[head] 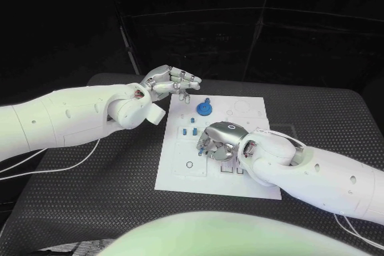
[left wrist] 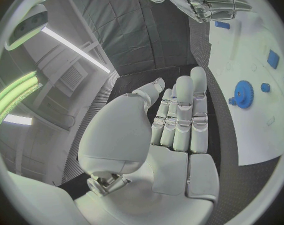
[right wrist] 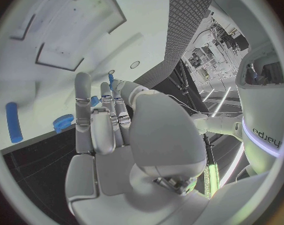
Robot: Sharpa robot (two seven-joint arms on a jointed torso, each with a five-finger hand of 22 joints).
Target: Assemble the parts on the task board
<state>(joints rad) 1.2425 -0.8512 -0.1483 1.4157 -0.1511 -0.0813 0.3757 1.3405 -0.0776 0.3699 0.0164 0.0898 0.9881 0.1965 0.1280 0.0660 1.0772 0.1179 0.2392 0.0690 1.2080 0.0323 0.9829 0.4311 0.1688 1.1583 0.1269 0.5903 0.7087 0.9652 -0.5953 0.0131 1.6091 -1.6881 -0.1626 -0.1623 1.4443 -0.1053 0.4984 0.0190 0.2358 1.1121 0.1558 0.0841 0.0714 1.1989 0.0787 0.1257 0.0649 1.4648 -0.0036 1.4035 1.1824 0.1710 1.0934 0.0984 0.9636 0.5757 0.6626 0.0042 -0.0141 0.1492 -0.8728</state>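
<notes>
The black bumpy rubber table [head: 104, 195] has a flat white task board [head: 180, 178] lying on it, and the room behind is dark. Nearest, the right silver hand [head: 217, 142] sits low over the middle of the board with its fingers curled down. In the right wrist view a small blue part [right wrist: 94, 101] shows between its fingertips, but I cannot tell if the hand is holding it. Just past this hand are little blue pegs [head: 186, 131] on the board. A round blue gear [head: 206, 108] lies flat further on. Beyond it, the left silver hand [head: 170, 83] hangs up in the air over the far left corner of the board, fingers bent a little and apart, holding nothing.
</notes>
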